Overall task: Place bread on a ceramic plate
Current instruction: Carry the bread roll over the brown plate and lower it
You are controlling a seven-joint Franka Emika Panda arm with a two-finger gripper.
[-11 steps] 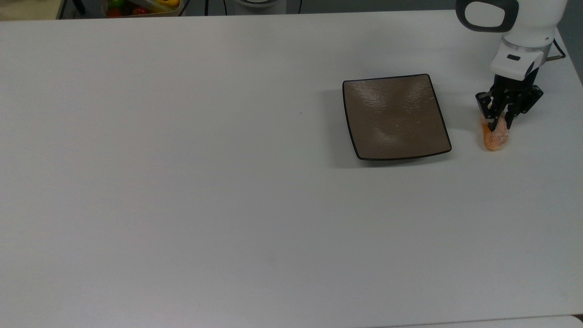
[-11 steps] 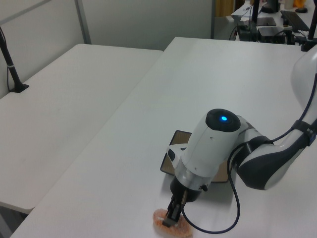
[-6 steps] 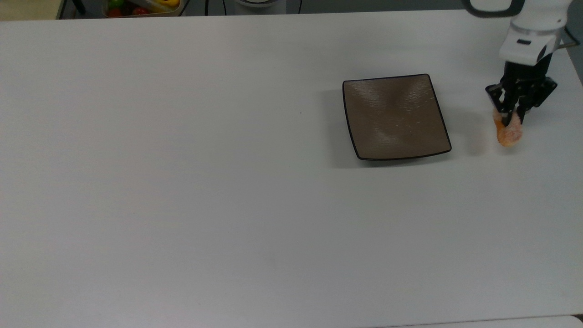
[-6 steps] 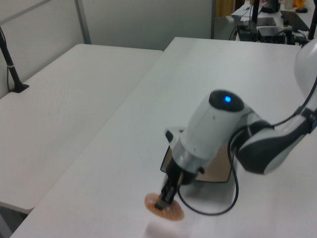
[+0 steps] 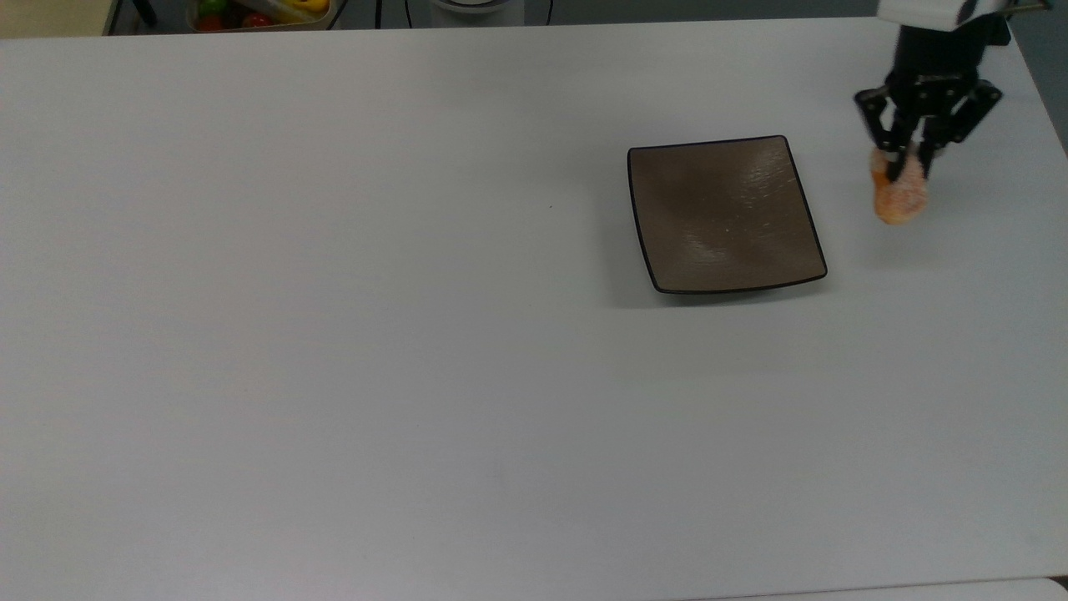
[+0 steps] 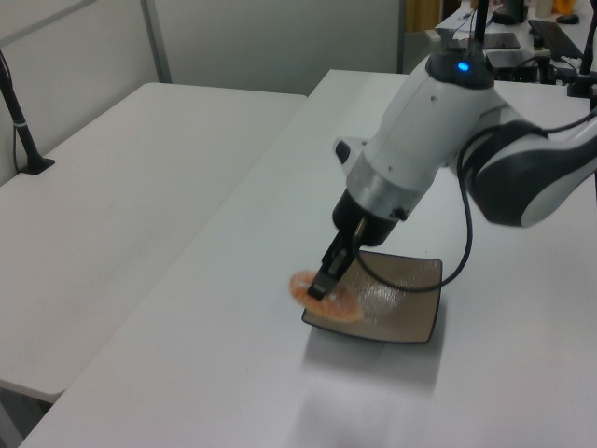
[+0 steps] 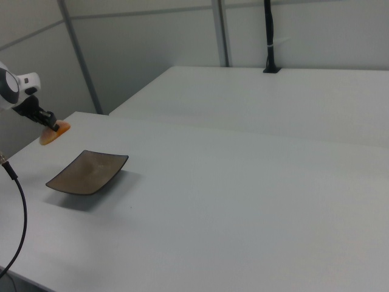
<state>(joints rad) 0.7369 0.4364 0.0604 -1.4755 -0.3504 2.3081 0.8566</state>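
Note:
My gripper (image 5: 905, 163) is shut on the bread (image 5: 899, 194), a small orange-golden roll with a whitish dusting, and holds it in the air. The bread (image 6: 322, 294) hangs from the fingers well above the table, right of the ceramic plate (image 5: 724, 215) in the top view. In the left view the gripper (image 6: 322, 282) and roll sit over the plate's (image 6: 392, 299) near left edge. In the right view the bread (image 7: 53, 132) floats above and left of the square glossy brown plate (image 7: 88, 171), held by the gripper (image 7: 51, 125). The plate has nothing on it.
A container of colourful items (image 5: 259, 12) stands beyond the table's far edge at the top view's upper left. The white table (image 5: 334, 334) stretches wide to the plate's left. A cable (image 6: 457, 252) trails from the arm above the plate.
The gripper has lifted the bread off the table and risen well up, shifting toward the top view's upper edge.

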